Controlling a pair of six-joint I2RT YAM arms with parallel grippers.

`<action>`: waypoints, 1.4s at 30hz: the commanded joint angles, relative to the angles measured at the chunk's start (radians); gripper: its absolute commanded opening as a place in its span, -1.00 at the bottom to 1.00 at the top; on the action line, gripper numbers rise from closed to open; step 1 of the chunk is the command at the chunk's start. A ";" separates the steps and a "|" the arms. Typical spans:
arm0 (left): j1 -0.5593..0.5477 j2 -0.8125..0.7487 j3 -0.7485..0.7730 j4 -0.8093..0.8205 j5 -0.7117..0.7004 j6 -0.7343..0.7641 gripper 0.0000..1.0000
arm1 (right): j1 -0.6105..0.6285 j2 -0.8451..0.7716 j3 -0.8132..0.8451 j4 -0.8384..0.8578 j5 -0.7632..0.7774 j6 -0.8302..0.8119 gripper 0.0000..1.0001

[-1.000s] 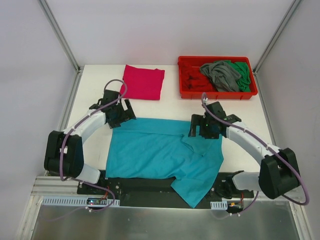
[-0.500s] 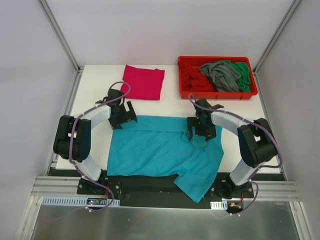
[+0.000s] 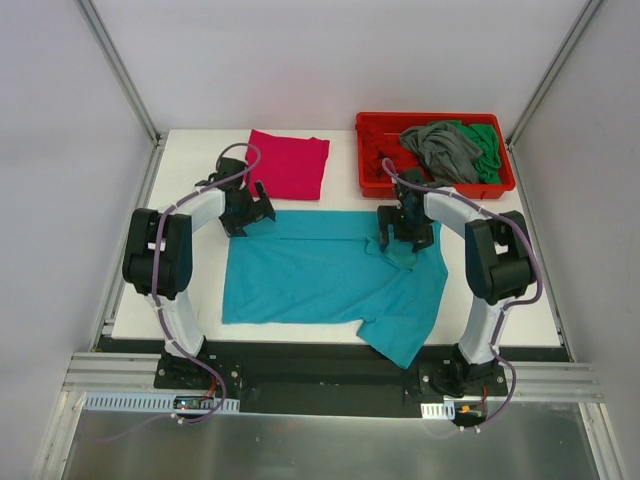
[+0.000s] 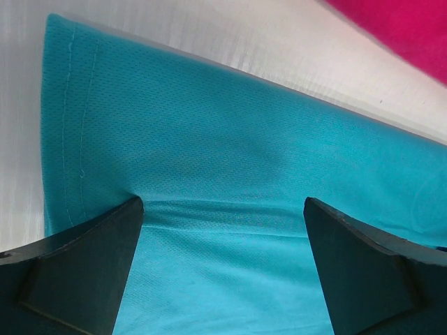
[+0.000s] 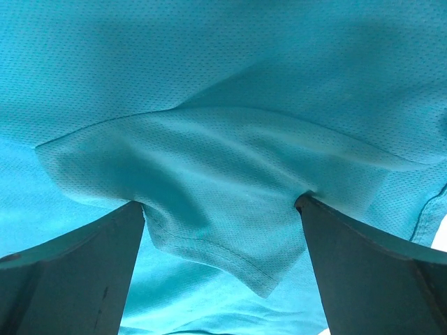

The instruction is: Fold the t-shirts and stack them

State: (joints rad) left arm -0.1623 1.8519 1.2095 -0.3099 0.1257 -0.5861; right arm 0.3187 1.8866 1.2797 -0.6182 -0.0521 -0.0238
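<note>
The left claw stands spread wide, with nothing pinched between its fingers. In its wrist view the two dark tips come down at the teal t-shirt. The cloth fills the gap between them, and a faint crease runs from one tip to the other. The shirt's far-left corner, with its stitched hem, lies just ahead and to the left of this claw, and bare white table shows beyond that edge. The magenta t-shirt, folded into a flat rectangle, lies just beyond the claw and a little to its right (only a corner of it shows in the wrist view).

The right claw is spread too and grips nothing. Between its fingers lies a rumpled flap of the teal shirt, doubled over the layer beneath, its hemmed point reaching back toward the wrist. Whether the tips press the cloth I cannot tell. From above, this claw sits at the shirt's far-right corner. The rest of the shirt spreads flat behind both claws toward the arm bases, and one corner reaches past the near table edge behind the right claw.

Beyond the right claw and somewhat to its right stands the red tray. It holds a bunched grey t-shirt in the middle, a green t-shirt at its right end and a crumpled red t-shirt at its left end.
</note>
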 commanded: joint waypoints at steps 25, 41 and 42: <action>-0.006 -0.845 -0.598 -0.133 -0.021 -0.162 0.98 | -0.052 -0.983 -0.617 0.265 -0.041 0.202 0.92; -0.006 -1.088 -0.786 -0.379 -0.216 -0.342 0.02 | -0.079 -1.034 -0.677 0.233 -0.019 0.188 0.93; -0.006 -1.059 -0.777 -0.379 -0.224 -0.339 -0.03 | -0.082 -1.032 -0.675 0.230 -0.017 0.186 0.93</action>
State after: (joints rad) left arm -0.1642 0.7185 0.4263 -0.6537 -0.0483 -0.8989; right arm 0.2459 0.8440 0.5919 -0.4004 -0.0715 0.1566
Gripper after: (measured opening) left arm 0.524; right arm 0.961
